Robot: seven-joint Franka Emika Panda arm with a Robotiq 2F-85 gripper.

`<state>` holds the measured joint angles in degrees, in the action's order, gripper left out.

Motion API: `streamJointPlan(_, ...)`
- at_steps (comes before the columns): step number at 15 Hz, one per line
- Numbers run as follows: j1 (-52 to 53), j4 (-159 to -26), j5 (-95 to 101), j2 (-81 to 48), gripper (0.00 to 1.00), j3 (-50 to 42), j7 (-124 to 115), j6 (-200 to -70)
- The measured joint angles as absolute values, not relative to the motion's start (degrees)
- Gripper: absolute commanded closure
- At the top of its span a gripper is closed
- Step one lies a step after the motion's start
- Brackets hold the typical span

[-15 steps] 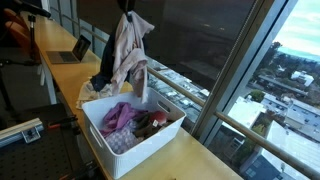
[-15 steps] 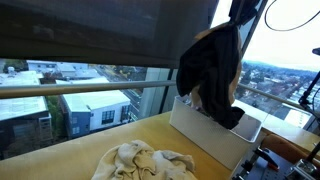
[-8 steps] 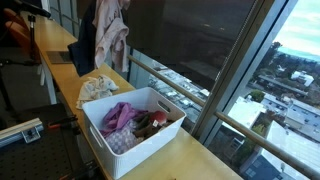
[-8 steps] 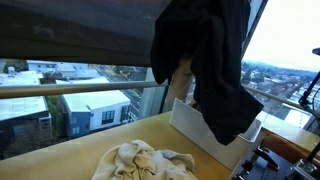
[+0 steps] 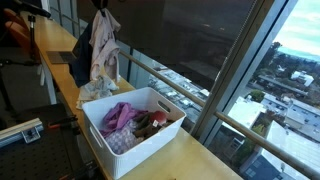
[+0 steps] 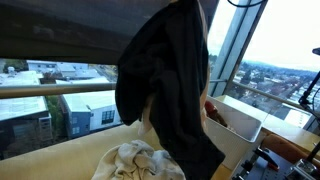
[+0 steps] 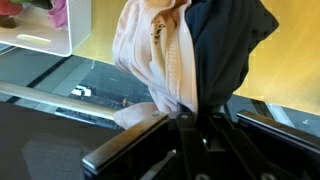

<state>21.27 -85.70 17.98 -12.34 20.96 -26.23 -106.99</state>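
Observation:
My gripper (image 7: 190, 116) is shut on a bundle of clothes, a black garment (image 7: 232, 38) together with a whitish one (image 7: 150, 58). The bundle hangs in the air above the wooden table (image 5: 190, 160), beside the white basket (image 5: 150, 146) and off its far end. In an exterior view the black garment (image 6: 170, 80) hangs just over a cream pile of clothes (image 6: 135, 160) lying on the table. The whitish garment (image 5: 103, 45) faces the camera in an exterior view. The basket holds pink and dark clothes (image 5: 120, 115). The fingers are mostly hidden by the fabric.
A tall window (image 5: 200, 40) with a railing runs along the table's far side. The white basket (image 6: 238, 120) stands close to the hanging bundle. Further down the table sits a laptop.
The gripper has carried the hanging bundle away from above the basket, along the table, to over the cream pile. The grip stays the same.

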Motion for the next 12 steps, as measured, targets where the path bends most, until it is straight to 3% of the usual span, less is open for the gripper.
streamJointPlan(3, 22.6, -85.1, 18.0, -15.5, 0.97, 19.5, -26.2, -107.0)
streamJointPlan(5, 23.1, -85.0, 18.0, -16.5, 0.63, 18.6, -26.2, -107.0)
streamJointPlan(12, 23.9, -84.6, 18.0, -17.1, 0.14, 17.2, -26.2, -106.6)
